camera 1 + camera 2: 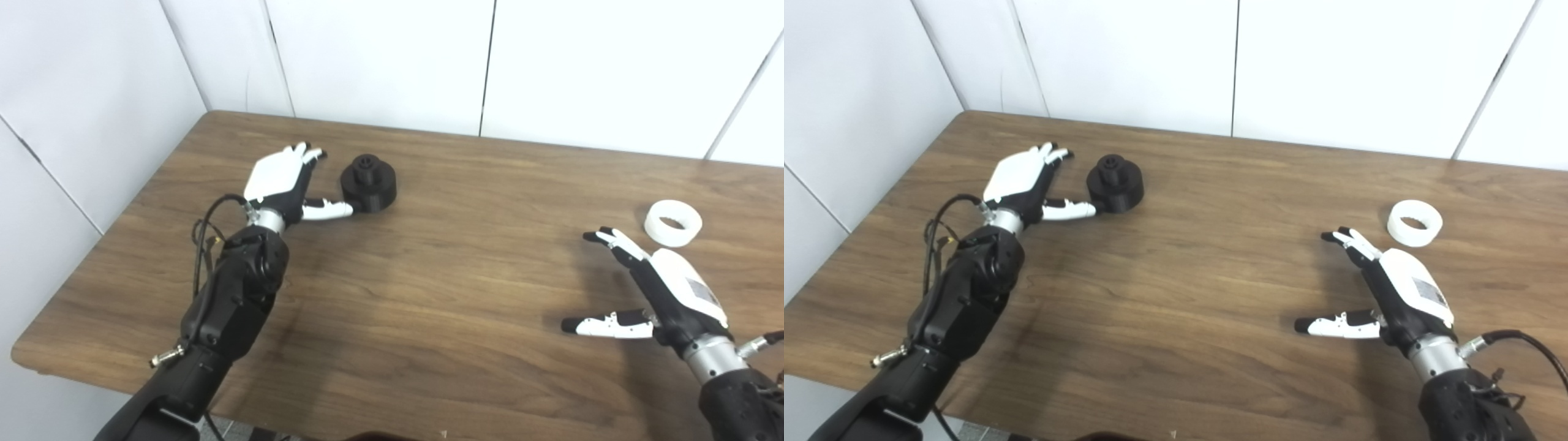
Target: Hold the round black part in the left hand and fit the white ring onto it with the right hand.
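The round black part (368,181) stands on the wooden table (429,275) at the back left, a stepped disc with a small hub on top. My left hand (286,181) is open just left of it, the thumb reaching to the part's near side and the fingers spread beside it. The white ring (674,223) lies flat at the right of the table. My right hand (649,288) hovers open a little in front and to the left of the ring, thumb spread wide, holding nothing.
White wall panels (380,61) rise directly behind the table's far edge and along its left side. The table's near edge (306,398) runs along the bottom of the views. A black cable (205,229) loops beside my left forearm.
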`<action>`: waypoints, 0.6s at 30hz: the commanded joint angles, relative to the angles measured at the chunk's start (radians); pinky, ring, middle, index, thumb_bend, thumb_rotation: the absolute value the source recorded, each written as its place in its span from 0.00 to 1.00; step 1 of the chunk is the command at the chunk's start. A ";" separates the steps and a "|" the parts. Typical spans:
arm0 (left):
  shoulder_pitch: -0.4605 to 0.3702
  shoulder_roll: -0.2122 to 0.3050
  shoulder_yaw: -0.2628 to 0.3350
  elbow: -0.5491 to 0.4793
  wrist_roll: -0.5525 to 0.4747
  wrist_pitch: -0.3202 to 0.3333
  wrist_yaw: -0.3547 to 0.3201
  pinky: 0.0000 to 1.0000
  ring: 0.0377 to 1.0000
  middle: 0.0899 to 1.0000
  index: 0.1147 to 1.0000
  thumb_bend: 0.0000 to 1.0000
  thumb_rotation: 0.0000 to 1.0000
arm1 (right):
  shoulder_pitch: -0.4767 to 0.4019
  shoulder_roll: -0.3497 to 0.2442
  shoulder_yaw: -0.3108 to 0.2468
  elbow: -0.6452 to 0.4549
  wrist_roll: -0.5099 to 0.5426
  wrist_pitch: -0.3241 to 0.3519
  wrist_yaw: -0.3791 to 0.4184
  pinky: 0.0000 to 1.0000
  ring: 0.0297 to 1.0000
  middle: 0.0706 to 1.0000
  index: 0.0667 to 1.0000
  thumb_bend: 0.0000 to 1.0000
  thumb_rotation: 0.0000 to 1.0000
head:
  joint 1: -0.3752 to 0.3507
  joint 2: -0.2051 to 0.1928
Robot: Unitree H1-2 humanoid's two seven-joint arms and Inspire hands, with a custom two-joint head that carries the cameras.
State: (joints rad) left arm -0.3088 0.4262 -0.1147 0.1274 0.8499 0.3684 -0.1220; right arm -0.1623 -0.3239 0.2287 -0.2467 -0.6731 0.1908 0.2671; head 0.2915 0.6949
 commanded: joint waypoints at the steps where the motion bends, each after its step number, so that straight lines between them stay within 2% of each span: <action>1: -0.057 0.036 -0.001 0.006 -0.006 -0.007 0.011 0.98 1.00 1.00 0.86 1.00 0.65 | -0.032 -0.006 -0.011 -0.039 -0.002 -0.020 -0.016 0.84 0.91 0.95 0.87 0.94 0.41 | 0.001 0.000; 9: -0.065 0.041 -0.037 0.051 -0.038 -0.018 -0.009 1.00 1.00 1.00 0.86 1.00 0.65 | -0.033 -0.005 -0.015 -0.041 0.001 -0.017 -0.014 0.85 0.91 0.95 0.88 0.94 0.42 | -0.002 0.003; 18: -0.091 0.024 -0.074 0.125 -0.061 -0.042 0.016 1.00 1.00 1.00 0.87 1.00 0.64 | -0.029 -0.004 -0.019 -0.058 0.002 -0.009 -0.007 0.86 0.91 0.95 0.88 0.94 0.42 | -0.018 0.008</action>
State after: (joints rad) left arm -0.3535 0.4369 -0.1792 0.2442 0.7839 0.3436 -0.1275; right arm -0.1619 -0.3244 0.2219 -0.2616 -0.6740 0.1924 0.2685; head 0.2731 0.7025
